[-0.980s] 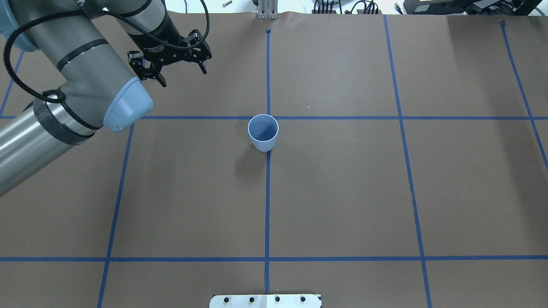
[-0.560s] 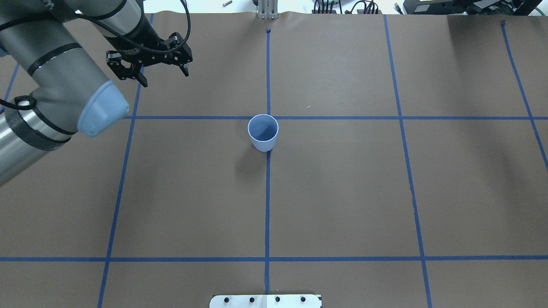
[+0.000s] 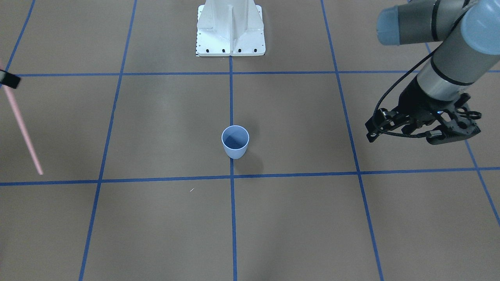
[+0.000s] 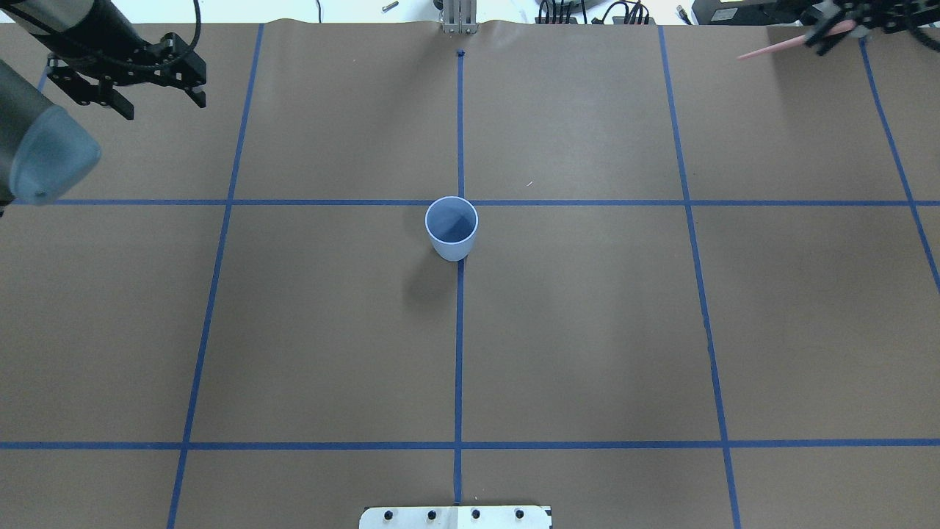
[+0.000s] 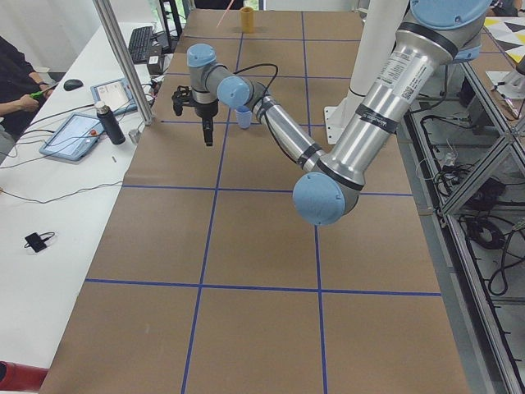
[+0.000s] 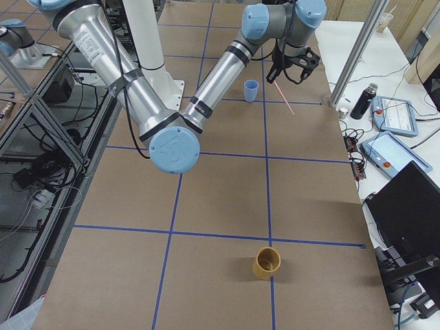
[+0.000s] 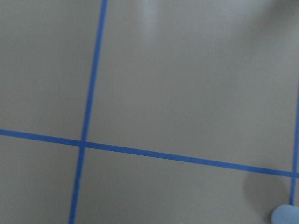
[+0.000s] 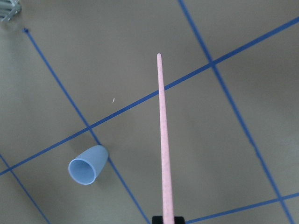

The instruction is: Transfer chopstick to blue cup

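The blue cup (image 4: 451, 229) stands upright and holds nothing, at the table's middle on a tape crossing (image 3: 234, 142). My right gripper (image 4: 833, 29) hangs at the far right corner, shut on the pale pink chopstick (image 4: 771, 50). The stick slants down from the gripper, clear of the table (image 3: 23, 125). In the right wrist view the chopstick (image 8: 163, 140) runs up from the gripper, with the cup (image 8: 88, 165) well to its left. My left gripper (image 4: 163, 106) is open with nothing in it at the far left, well away from the cup (image 3: 402, 137).
The robot's white base plate (image 4: 455, 516) sits at the near table edge. A tan cup (image 6: 267, 262) stands near the table's right end. A side desk with tablets, a bottle (image 6: 361, 102) and a person's arm (image 5: 16, 74) lies beyond the far edge.
My left arm has swung left and back, away from the cup, its gripper still open. The right gripper with the chopstick has come into view at the top right.
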Controlling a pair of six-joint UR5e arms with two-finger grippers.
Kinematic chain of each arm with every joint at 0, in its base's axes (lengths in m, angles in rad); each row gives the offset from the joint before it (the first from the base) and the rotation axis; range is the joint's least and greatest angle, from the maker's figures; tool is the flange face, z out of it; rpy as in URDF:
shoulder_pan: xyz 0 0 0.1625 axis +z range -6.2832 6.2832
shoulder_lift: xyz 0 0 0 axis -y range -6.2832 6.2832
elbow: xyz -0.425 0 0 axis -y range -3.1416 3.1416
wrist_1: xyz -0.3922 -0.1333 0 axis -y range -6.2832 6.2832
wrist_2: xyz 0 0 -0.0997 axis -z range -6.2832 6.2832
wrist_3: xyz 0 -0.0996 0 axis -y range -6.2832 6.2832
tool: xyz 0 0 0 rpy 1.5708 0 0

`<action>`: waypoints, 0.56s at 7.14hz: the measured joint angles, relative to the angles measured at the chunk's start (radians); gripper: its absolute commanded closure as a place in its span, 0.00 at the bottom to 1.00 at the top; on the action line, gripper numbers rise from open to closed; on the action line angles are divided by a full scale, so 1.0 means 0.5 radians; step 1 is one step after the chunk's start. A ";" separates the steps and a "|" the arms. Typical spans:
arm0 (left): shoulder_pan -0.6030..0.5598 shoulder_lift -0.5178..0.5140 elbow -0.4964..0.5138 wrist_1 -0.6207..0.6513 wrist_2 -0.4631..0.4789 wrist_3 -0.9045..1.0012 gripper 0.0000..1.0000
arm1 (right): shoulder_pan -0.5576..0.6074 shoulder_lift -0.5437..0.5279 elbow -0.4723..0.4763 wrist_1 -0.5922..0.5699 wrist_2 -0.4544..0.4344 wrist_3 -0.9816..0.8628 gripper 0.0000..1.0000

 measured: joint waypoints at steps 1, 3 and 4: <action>-0.055 0.064 0.011 -0.006 -0.043 0.106 0.02 | -0.192 0.038 -0.006 0.344 0.028 0.456 1.00; -0.106 0.110 0.042 -0.016 -0.071 0.170 0.02 | -0.524 0.054 -0.036 0.955 0.032 1.052 1.00; -0.112 0.114 0.057 -0.017 -0.073 0.175 0.02 | -0.648 0.058 -0.047 1.108 0.023 1.142 1.00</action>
